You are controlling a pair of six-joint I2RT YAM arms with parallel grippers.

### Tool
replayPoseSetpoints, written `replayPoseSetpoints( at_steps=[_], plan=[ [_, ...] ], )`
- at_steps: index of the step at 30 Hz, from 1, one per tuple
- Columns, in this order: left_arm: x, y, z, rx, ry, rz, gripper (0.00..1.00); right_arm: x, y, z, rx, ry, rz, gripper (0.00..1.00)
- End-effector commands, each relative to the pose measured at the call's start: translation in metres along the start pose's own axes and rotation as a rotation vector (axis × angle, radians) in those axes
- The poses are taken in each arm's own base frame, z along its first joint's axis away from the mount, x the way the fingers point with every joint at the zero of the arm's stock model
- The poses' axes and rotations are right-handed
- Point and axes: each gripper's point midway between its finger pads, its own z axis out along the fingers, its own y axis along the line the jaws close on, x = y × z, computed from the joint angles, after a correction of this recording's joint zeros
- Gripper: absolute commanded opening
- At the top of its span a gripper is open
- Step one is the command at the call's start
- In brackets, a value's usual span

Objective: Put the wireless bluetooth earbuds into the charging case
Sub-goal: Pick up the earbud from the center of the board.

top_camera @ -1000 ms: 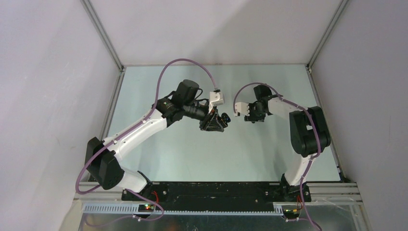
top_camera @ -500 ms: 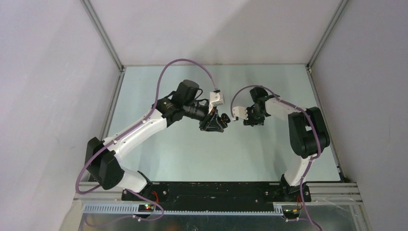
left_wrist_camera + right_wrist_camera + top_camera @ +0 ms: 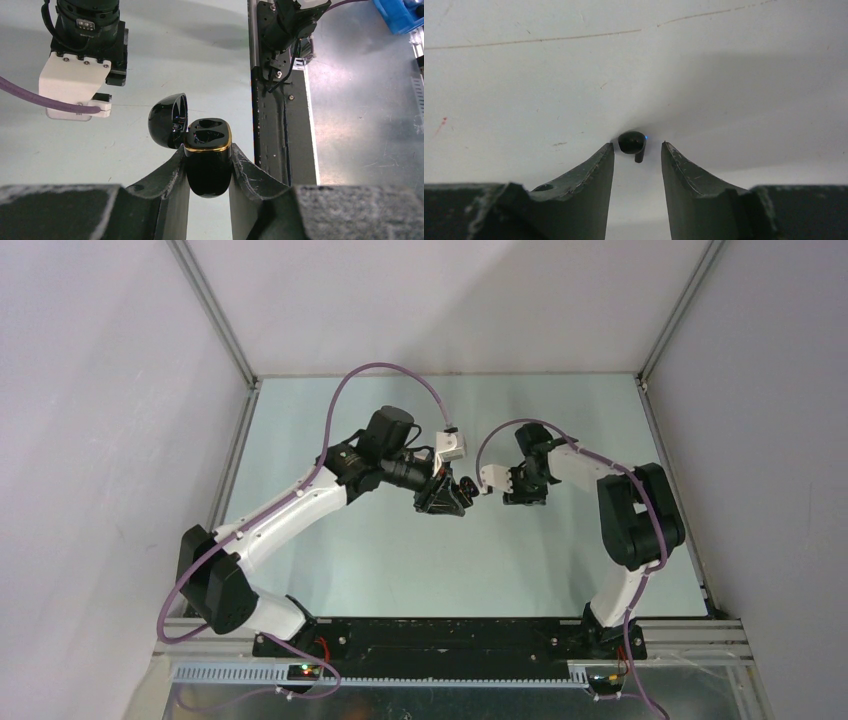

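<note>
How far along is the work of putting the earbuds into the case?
Done: the left gripper clamps the case, lid open. In hand: the open right gripper straddles one black earbud on the table, not yet pinching it. Left: both sockets look empty, so no earbud is in.

A pale grey-green table [image 3: 450, 560] is enclosed on three sides by plain lilac-grey walls [image 3: 100, 390], which are joined at the far corners by slanting metal rails [image 3: 213, 315]. The table is evenly lit and marked by faint scratches [image 3: 549, 38], and a black plate [image 3: 450, 635] is fixed along its near edge. A blue bin [image 3: 397, 15] is seen beyond that edge.
</note>
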Motion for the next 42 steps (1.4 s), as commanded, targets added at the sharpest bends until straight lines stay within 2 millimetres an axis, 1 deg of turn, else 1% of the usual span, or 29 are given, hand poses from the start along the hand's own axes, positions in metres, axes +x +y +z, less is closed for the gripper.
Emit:
replayPoseSetpoints(
  at_steps=[1, 5, 8, 9, 15, 17, 20, 22, 23, 24, 25, 26, 27, 28, 29, 30, 31, 32, 33, 37, 39, 42],
  plan=[
    [-0.027, -0.010, -0.009, 0.011, -0.056, 0.086, 0.00, -0.014, 0.021, 0.012, -0.066, -0.054, 0.036, 0.42],
    [-0.027, -0.011, -0.009, 0.012, -0.058, 0.087, 0.00, -0.021, 0.010, 0.012, -0.019, -0.071, 0.046, 0.36],
    [-0.028, -0.011, -0.010, 0.015, -0.059, 0.089, 0.00, -0.025, 0.001, 0.015, 0.022, -0.074, 0.060, 0.35],
    [-0.027, -0.011, -0.010, 0.013, -0.059, 0.088, 0.00, -0.025, -0.005, 0.015, 0.051, -0.066, 0.071, 0.35],
    [-0.028, -0.012, -0.010, 0.017, -0.058, 0.088, 0.00, -0.022, -0.027, 0.018, 0.149, -0.032, 0.108, 0.35],
    [-0.028, -0.012, -0.009, 0.017, -0.059, 0.089, 0.00, -0.024, -0.027, 0.017, 0.151, -0.039, 0.113, 0.35],
    [-0.028, -0.012, -0.010, 0.017, -0.059, 0.089, 0.00, -0.033, -0.025, 0.010, 0.101, -0.097, 0.151, 0.37],
    [-0.028, -0.012, -0.010, 0.017, -0.059, 0.088, 0.00, -0.041, -0.023, -0.001, 0.040, -0.162, 0.199, 0.37],
    [-0.028, -0.012, -0.010, 0.016, -0.060, 0.089, 0.00, -0.046, -0.022, -0.010, 0.002, -0.185, 0.216, 0.37],
    [-0.027, -0.012, -0.010, 0.017, -0.058, 0.088, 0.00, -0.049, -0.010, -0.016, -0.074, -0.230, 0.248, 0.37],
    [-0.028, -0.012, -0.010, 0.017, -0.058, 0.088, 0.00, -0.049, -0.018, -0.025, -0.077, -0.258, 0.257, 0.37],
    [-0.028, -0.013, -0.010, 0.020, -0.059, 0.088, 0.00, -0.057, -0.016, -0.034, -0.120, -0.300, 0.268, 0.38],
    [-0.028, -0.013, -0.010, 0.019, -0.059, 0.088, 0.00, -0.053, -0.015, -0.035, -0.141, -0.309, 0.280, 0.38],
    [-0.028, -0.013, -0.010, 0.021, -0.060, 0.088, 0.00, -0.056, -0.015, -0.043, -0.169, -0.327, 0.288, 0.38],
    [-0.028, -0.013, -0.010, 0.022, -0.059, 0.087, 0.00, -0.051, -0.016, -0.042, -0.187, -0.329, 0.294, 0.38],
    [-0.028, -0.014, -0.010, 0.023, -0.059, 0.087, 0.00, -0.051, -0.018, -0.047, -0.201, -0.328, 0.301, 0.38],
    [-0.029, -0.014, -0.010, 0.023, -0.061, 0.090, 0.00, -0.045, -0.018, -0.043, -0.219, -0.319, 0.305, 0.39],
    [-0.029, -0.014, -0.010, 0.023, -0.061, 0.089, 0.00, -0.043, -0.018, -0.047, -0.235, -0.312, 0.307, 0.39],
    [-0.028, -0.014, -0.010, 0.023, -0.060, 0.089, 0.00, -0.037, -0.018, -0.043, -0.252, -0.296, 0.305, 0.39],
    [-0.028, -0.013, -0.011, 0.018, -0.058, 0.091, 0.00, -0.025, -0.008, -0.036, -0.319, -0.239, 0.293, 0.41],
    [-0.027, -0.013, -0.010, 0.019, -0.057, 0.090, 0.00, -0.022, -0.002, -0.032, -0.353, -0.224, 0.289, 0.42],
    [-0.027, -0.012, -0.009, 0.019, -0.055, 0.087, 0.00, -0.023, -0.001, -0.026, -0.397, -0.219, 0.306, 0.43]
  ],
)
